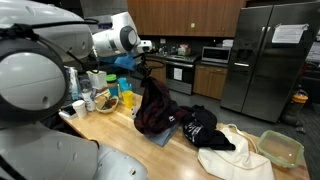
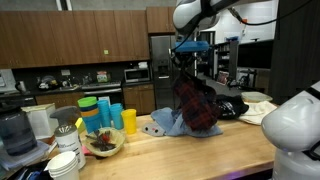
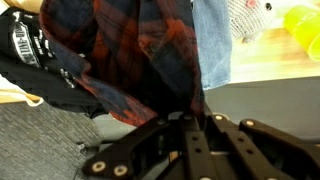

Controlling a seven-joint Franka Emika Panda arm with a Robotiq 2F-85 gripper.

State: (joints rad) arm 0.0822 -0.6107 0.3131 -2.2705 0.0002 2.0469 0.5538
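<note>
A red and dark plaid shirt (image 1: pixel 152 103) hangs above the wooden counter (image 1: pixel 125 133), lifted by my gripper (image 1: pixel 142 66), which is shut on its top edge. The same shirt (image 2: pixel 196 103) dangles under the gripper (image 2: pixel 183 62) in both exterior views, its lower end near or on the counter. In the wrist view the plaid cloth (image 3: pixel 120 50) fills the upper frame and runs down between my fingers (image 3: pixel 196 122). A blue cloth (image 2: pixel 165 123) lies under the shirt, and a black garment (image 1: pixel 200 127) lies beside it.
A white bag (image 1: pixel 235 155) and a clear green-rimmed container (image 1: pixel 281 147) sit further along the counter. Coloured cups (image 2: pixel 108 112), a bowl of food (image 2: pixel 102 141), stacked white cups (image 2: pixel 66 158) and a blender (image 2: pixel 15 132) crowd one end. Steel fridge (image 1: pixel 265 60) behind.
</note>
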